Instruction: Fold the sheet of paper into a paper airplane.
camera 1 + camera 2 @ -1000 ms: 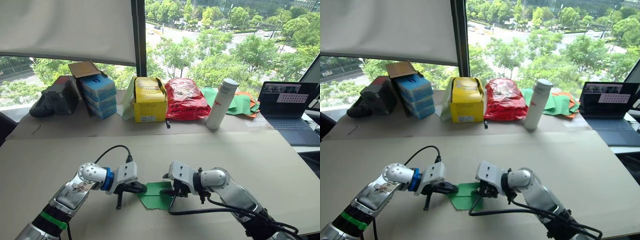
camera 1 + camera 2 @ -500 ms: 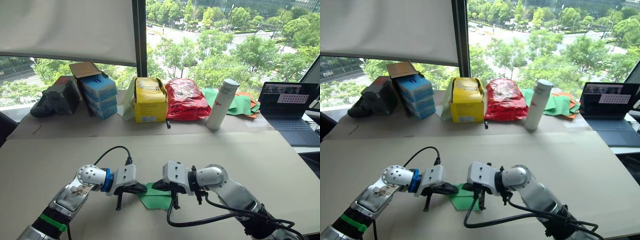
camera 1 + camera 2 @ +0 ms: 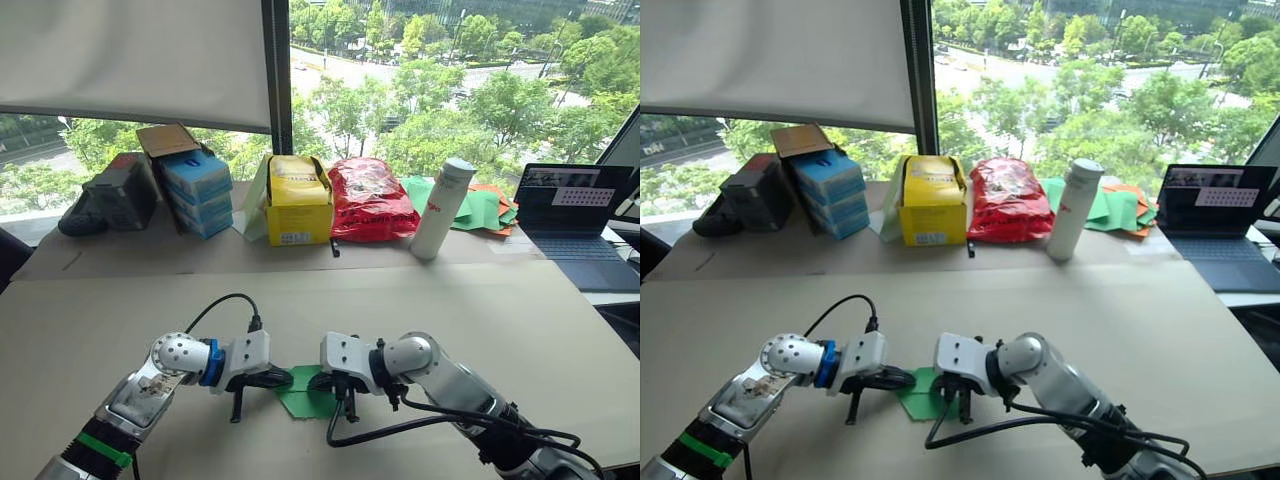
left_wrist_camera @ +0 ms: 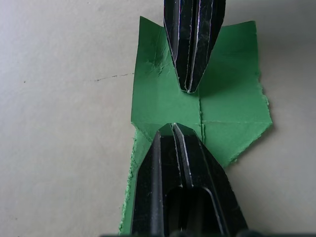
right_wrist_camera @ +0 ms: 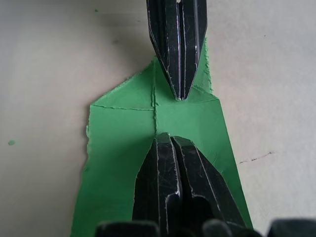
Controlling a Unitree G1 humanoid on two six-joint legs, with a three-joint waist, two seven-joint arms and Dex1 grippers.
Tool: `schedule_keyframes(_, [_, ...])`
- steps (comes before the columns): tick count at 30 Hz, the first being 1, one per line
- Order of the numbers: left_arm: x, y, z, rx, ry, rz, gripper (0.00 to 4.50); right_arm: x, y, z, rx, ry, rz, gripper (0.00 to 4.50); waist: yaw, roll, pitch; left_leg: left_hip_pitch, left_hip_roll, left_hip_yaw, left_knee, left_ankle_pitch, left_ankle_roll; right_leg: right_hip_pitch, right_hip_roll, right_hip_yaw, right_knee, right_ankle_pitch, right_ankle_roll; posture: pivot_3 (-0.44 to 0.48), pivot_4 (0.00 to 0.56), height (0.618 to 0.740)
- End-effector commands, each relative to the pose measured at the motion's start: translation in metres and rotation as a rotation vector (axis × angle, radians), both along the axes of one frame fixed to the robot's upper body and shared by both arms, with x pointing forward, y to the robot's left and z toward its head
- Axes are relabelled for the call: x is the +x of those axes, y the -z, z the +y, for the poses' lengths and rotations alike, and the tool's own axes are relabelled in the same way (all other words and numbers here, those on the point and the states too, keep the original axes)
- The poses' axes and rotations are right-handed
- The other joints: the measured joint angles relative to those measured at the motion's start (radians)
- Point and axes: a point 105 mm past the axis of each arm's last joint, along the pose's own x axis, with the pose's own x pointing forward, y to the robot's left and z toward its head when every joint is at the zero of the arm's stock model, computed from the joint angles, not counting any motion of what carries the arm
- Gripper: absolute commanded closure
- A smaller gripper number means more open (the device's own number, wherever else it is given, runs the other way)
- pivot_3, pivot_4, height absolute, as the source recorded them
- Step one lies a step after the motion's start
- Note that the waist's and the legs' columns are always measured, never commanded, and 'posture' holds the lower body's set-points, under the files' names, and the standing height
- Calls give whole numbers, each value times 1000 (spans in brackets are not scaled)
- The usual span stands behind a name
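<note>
Tabletop unchanged; right gripper, pinched together, has slid leftward across sheet of paper; left gripper likewise pinched.

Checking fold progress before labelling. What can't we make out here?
- Sheet of paper: near end hidden under the left claw, left wrist view.
- Its far edge is cut off behind the right claw.
- Laptop screen text: too small, head views.

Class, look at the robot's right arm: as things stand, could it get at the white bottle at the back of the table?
Probably not without the robot moving closer. The right gripper is down on the green paper near the table's front edge, and the white bottle stands far back by the window. Nothing blocks the path between them; the stretch of table looks too long.
</note>
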Motion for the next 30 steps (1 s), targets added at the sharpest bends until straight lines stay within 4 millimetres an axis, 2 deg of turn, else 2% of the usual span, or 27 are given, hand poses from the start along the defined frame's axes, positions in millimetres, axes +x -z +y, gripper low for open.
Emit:
schedule_keyframes(1, [-11,22,2,48,1,88,4500,0,19,-8,-87,35,44,4485,0,1,-1,0,0,0,0,0,0,0,0,0,0,0,0,0,150,740])
schedule_keyframes(7, [-17,31,2,71,6,112,4500,0,24,-15,-128,56,52,4485,0,3,-4,1,0,0,0,0,0,1,0,0,0,0,0,0,150,740])
schedule_keyframes(21, [-15,32,4,93,15,104,4500,-6,31,-58,-177,175,106,4485,9,9,-11,3,0,-1,0,-2,3,1,-5,-1,-3,0,0,0,150,740])
schedule_keyframes(30, [-13,30,5,96,17,99,4500,-11,35,-91,-238,253,128,4485,10,8,-13,3,0,-2,0,-2,3,2,-11,-1,-5,0,0,0,150,740])
